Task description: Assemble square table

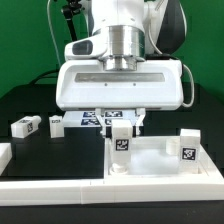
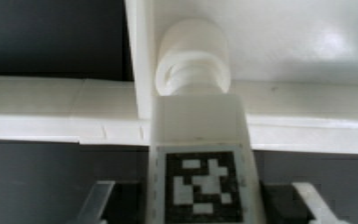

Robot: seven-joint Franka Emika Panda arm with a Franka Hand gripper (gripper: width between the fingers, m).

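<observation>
- Loose leg [image 1: 25, 126]: lies flat on the desk [image 1: 60, 150], far left, apparently awaiting its turn.
- Second loose leg [image 1: 55, 122]: lies just right of the first.
- Pincer [image 1: 121, 126]: pinches an upright leg [image 1: 121, 143] on both sides, tag outward, probably to steady it for seating.
- Square table top [image 1: 158, 158]: centre-right on the desk, with the held leg at its left corner socket.
- Standing leg [image 1: 187, 148]: upright on the top's right side, apparently already seated.

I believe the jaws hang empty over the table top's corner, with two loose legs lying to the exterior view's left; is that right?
Not quite: the jaws are not empty. The wrist view shows them shut on a tagged leg over the table top's corner. The two loose legs do lie to the exterior view's left.
</observation>
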